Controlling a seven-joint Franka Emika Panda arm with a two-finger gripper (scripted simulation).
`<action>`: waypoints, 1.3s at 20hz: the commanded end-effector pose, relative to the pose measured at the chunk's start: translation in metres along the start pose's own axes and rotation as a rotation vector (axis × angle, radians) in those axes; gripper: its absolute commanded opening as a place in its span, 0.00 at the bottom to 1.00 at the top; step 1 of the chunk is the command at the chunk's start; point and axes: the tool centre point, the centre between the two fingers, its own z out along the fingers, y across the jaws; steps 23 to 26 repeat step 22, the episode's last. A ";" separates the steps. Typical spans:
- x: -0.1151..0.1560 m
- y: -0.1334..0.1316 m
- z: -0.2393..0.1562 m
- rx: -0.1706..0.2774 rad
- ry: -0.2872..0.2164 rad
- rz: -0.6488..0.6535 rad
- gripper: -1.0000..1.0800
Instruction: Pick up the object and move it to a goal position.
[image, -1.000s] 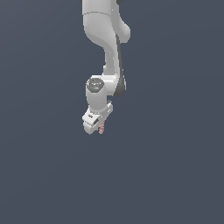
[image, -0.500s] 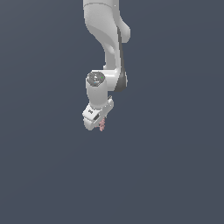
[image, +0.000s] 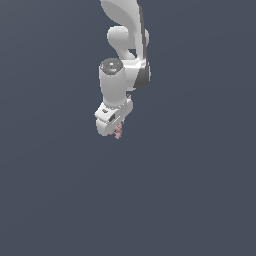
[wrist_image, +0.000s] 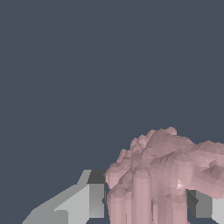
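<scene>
The object is a small pale pink, jagged lump. In the exterior view the object (image: 118, 132) pokes out just below the white gripper (image: 115, 129), near the middle of the picture. In the wrist view the object (wrist_image: 162, 175) fills the space between the two grey fingers (wrist_image: 85, 201), which are closed against its sides. The white arm comes down from the top of the exterior view, and the gripper hangs in the air with the object in it.
Only a plain dark grey-blue background shows around the arm in both views. No other objects, containers or edges are in view.
The arm has carried the gripper and the pink object upward in the exterior view. The grip on the object is unchanged.
</scene>
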 end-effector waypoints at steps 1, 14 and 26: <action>0.000 -0.008 -0.022 0.000 0.000 0.000 0.00; -0.001 -0.037 -0.112 0.001 0.001 0.000 0.00; -0.001 -0.041 -0.129 0.002 0.001 0.000 0.00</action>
